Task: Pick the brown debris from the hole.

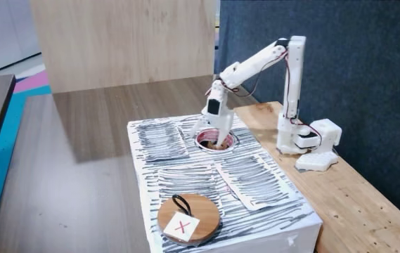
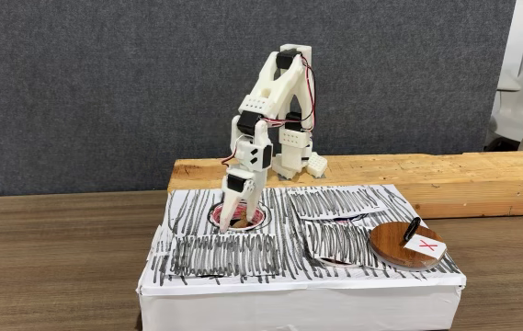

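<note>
In both fixed views the gripper [image 1: 218,143] [image 2: 235,220] reaches down into the hole [image 1: 229,141] [image 2: 259,215] in the striped box [image 1: 256,186] [image 2: 243,248]; its claw is part open. Brown debris [image 1: 217,146] shows inside, at the tips. The wooden disc [image 1: 201,211] [image 2: 394,244] lies well apart

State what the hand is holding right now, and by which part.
Cannot be told. The hand reaches down into the hole, where brown debris shows, but its fingertips are hidden.
</note>
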You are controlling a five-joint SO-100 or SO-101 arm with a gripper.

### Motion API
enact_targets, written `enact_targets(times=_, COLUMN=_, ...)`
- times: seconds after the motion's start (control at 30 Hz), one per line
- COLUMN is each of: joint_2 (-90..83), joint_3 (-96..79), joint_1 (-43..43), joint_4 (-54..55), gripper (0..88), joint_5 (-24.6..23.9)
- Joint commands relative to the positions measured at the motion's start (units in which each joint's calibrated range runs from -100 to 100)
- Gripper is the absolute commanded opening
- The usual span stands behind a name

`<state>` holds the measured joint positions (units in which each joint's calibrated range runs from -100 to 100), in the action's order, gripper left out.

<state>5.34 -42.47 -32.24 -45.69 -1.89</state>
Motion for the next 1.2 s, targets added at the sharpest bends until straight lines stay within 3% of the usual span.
enact_targets(times=0.0, joint_2=0.2, joint_3=1.7, joint_1=-1.2, joint_4=-0.1, gripper=35.6, joint_5=-0.5)
enact_targets(times=0.5, joint_2=-17.0, joint_3=-4.2, joint_1=-1.1, joint_4=-0.4, gripper=35.6, joint_5=-0.4)
enact_targets(times=0.7, joint_2=-17.2, joint_3=-12.2, joint_1=-1.2, joint_4=0.1, gripper=35.6, joint_5=-0.1)
enact_targets(times=1.17, joint_2=-15.9, joint_3=-12.2, joint_1=-0.5, joint_4=0.4, gripper=35.6, joint_5=-0.3)
